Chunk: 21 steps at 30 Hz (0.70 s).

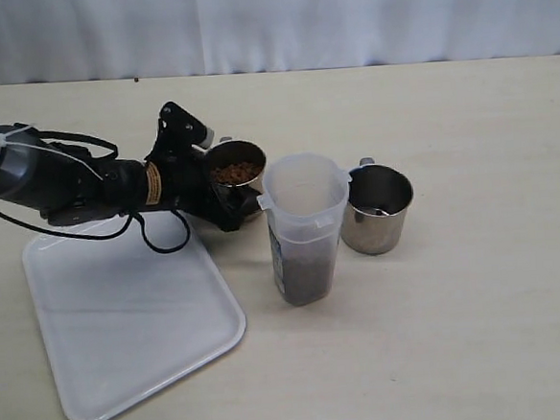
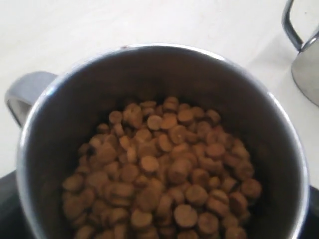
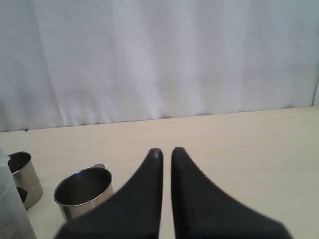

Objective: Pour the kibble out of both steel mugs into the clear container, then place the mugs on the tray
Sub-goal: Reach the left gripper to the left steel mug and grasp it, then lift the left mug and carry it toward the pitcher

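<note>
Exterior view: the task looks about half done. The clear container (image 1: pixel 305 218) stands upright in the middle of the surface (image 1: pixel 462 332) with a dark layer of pellets filling its lower part. Just beside it on the right is an empty steel mug (image 1: pixel 377 218), also upright, so I judge that one pour has been made. The other pour has not: the full steel mug (image 1: pixel 238 153) sits behind and to the left of the container, and the kibble (image 1: pixel 235 173) in it comes well up its walls.

The left gripper (image 1: pixel 222 176) has its jaws on either side of this full mug. Whether they already press on the steel or only bracket it, I cannot tell. The left wrist view shows the mug's mouth heaped with pellets, with dark gripper parts at the lower corners.

The right gripper (image 3: pixel 166 152) is out of the exterior view. Its own camera shows the two fingers drawn together to a thin slit, holding nothing, raised above the surface with both mugs off to one side.

What is left, as I read it: lift and tip the full mug over the container, then move both mugs to the tray (image 1: pixel 134 316) — neither one is on it now. The tray lies flat at the front left, under the left arm.

Count: two steel mugs, one clear container, one tray and two lots of kibble — one in the mug, one in the container.
</note>
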### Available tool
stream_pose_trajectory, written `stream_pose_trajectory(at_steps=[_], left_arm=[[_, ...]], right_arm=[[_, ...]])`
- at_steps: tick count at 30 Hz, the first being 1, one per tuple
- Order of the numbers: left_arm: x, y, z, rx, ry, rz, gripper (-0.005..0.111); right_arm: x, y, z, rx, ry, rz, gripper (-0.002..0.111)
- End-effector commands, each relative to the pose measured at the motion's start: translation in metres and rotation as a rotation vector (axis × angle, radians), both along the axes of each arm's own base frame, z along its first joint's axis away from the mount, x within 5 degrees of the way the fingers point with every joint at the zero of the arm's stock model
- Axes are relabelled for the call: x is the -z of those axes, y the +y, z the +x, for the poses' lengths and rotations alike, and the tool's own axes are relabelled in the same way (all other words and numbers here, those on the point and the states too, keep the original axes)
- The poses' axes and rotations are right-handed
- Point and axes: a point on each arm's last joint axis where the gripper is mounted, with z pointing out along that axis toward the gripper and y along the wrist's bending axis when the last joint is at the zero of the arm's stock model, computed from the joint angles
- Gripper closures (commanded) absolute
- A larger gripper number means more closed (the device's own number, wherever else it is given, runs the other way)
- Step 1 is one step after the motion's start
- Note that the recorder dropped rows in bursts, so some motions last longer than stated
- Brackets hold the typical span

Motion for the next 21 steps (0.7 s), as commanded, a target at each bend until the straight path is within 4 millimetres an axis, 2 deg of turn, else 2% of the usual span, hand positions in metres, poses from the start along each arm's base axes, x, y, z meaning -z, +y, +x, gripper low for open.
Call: stream_pose_trajectory(at_steps=[1,4,10,16,21], left_arm=[[-0.007,0.004,0.004,-0.026,-0.015,0.04,0.106],[-0.024,0.013,0.009,-0.095,-0.015,0.058,0.107],[-0.079,0.026,0.005,-0.247,-0.056,0.136,0.107],[-0.127,0.037,-0.027,-0.254,-0.139,0.104,0.107],[-0.157,0.048,-0.06,-0.268,-0.192,0.064,0.107]], right_arm=[[0.001,0.0,0.0,-0.003,0.002,-0.002,0.103],[0.001,0.0,0.0,-0.003,0.002,0.0,0.103],[0.001,0.0,0.0,-0.003,0.002,0.0,0.103],[0.001,0.0,0.0,-0.003,0.002,0.0,0.103],[0.001,0.0,0.0,-0.003,0.002,0.0,0.103]])
